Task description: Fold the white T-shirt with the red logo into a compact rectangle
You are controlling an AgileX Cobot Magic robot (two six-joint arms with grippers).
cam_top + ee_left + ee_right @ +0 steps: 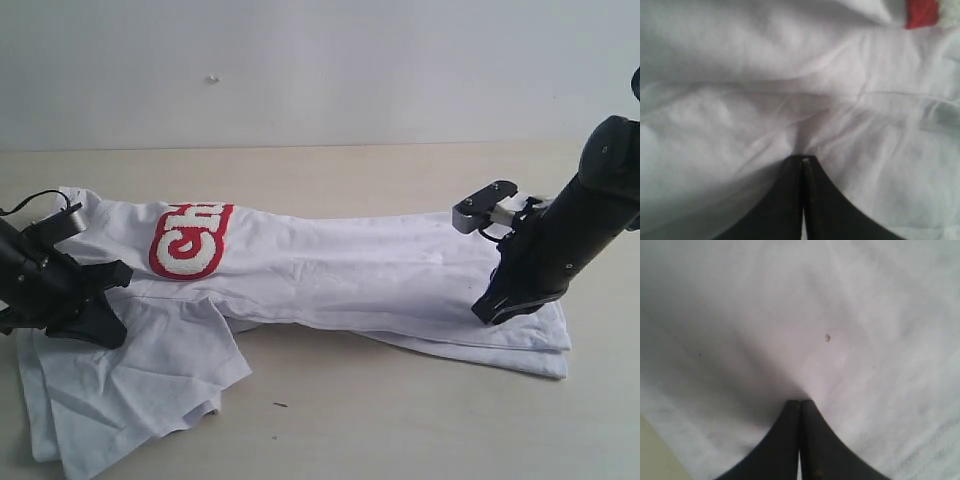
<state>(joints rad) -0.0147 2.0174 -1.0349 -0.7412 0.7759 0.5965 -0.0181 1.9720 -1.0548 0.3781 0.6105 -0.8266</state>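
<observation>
Beige tabletop (400, 420) beneath a plain white wall (320, 60); white T-shirt (350, 270) stretched along it, red logo (190, 240) partly showing, left gripper (803, 159) and right gripper (800, 401) each closed with its tips against the cloth.

This reads as a robotics lab test station: a plain, pale wood-look desk (400, 410) sits against a blank white wall (320, 70), with a black left robot arm (45, 285) reaching in from one side and a black right robot arm (575, 220) from the other. The exposed hardware fits that setting, with a thin black cable (30, 198) looping off the left robot arm and a grey metal bracket (485, 207) mounted at the right robot arm's wrist. The only item on the desk is a white T-shirt (350, 270), lying between the two machines.
</observation>
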